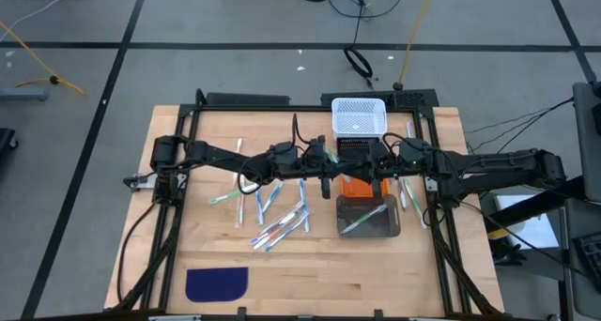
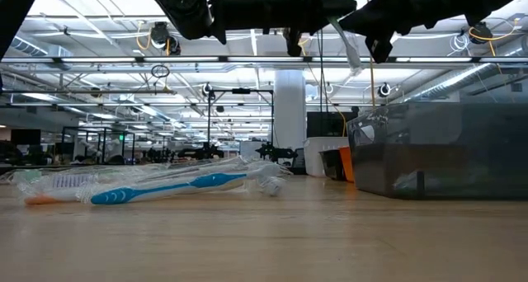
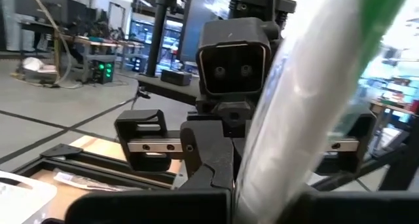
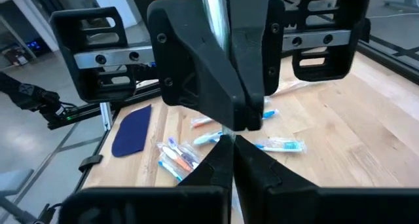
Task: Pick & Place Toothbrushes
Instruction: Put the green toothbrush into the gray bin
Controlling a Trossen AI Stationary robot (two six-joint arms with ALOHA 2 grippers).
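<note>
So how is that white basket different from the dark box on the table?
The white basket is pale and perforated, while the dark box has smoky, see-through walls. The basket sits at the table's far edge and the box sits nearer the middle. The box holds a green-accented toothbrush; no toothbrush shows in the basket. Both are open-topped rectangular containers on the table's right half.

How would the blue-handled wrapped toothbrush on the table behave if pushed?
The blue toothbrush is probably stiff and light: thin, straight handle. Its glossy clear wrapper likely makes it slippery. Lying flat, it should slide, not roll.
</note>
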